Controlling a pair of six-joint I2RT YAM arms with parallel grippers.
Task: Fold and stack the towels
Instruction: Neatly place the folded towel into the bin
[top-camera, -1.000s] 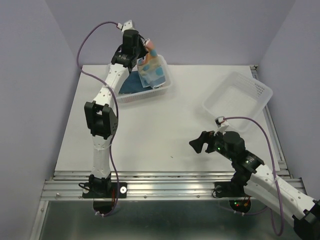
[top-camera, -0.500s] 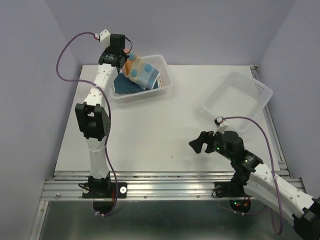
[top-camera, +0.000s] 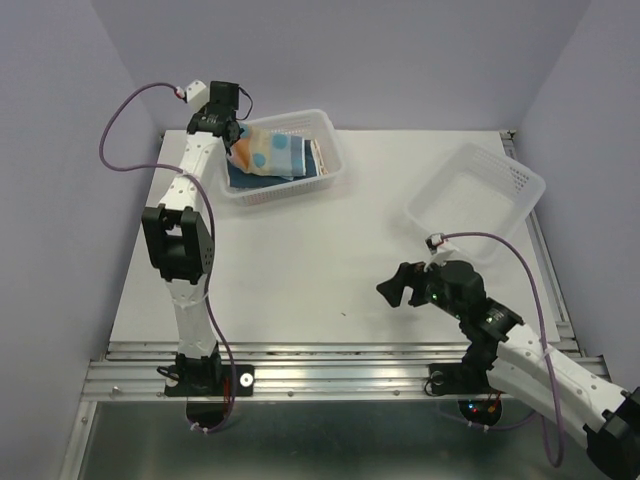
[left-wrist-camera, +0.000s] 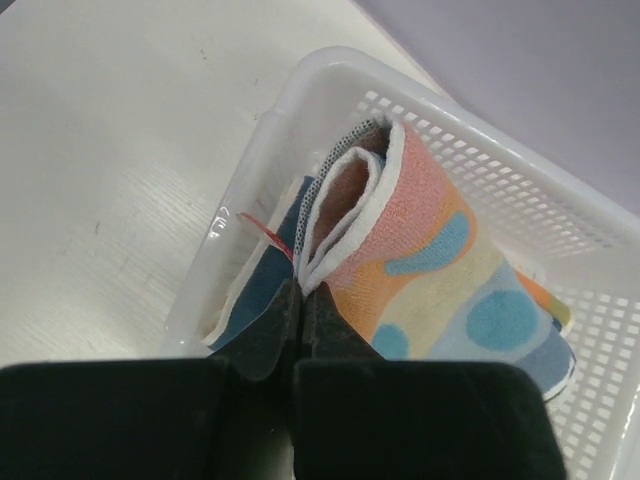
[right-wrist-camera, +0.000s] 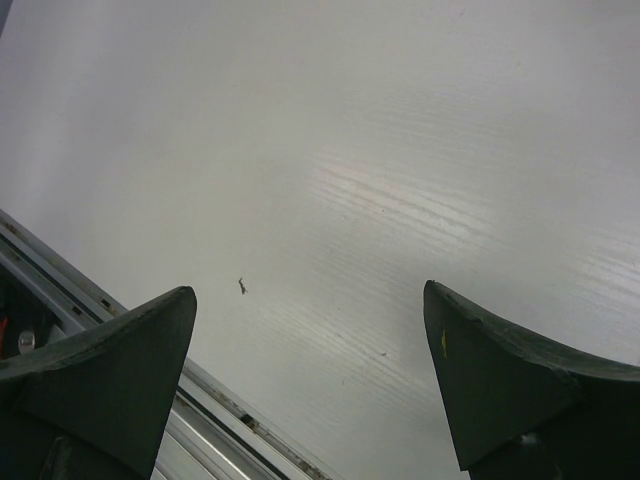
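**Top view, read left to right.** At 11 o'clock on the table (top-camera: 330, 260), the left gripper (left-wrist-camera: 298, 300) is pinched on the edge of the spotted towel (left-wrist-camera: 430, 270). This towel is a rolled bundle of pale blue, orange and yellow, raised partly above the left basket (top-camera: 285, 193). Its far end appears to rest on what lies in the basket. In the wrist view a navy towel (left-wrist-camera: 255, 290) lies beneath it toward 8 o'clock, and an orange towel (left-wrist-camera: 545, 300) peeps out at 3 o'clock.

At 5 o'clock the right gripper (right-wrist-camera: 308, 292) hovers over bare table, jaws spread wide and holding nothing. At 2 o'clock stands the right basket (top-camera: 475, 200), white and perforated.

**Step in hand, as judged:** the spotted towel is being laid down in the left basket, and its folding is already done.

**Next move, as judged:**
- Lower the spotted towel onto the navy towel in the basket and let go.
- Leave it in the left basket.
- Keep it folded on the stack there.
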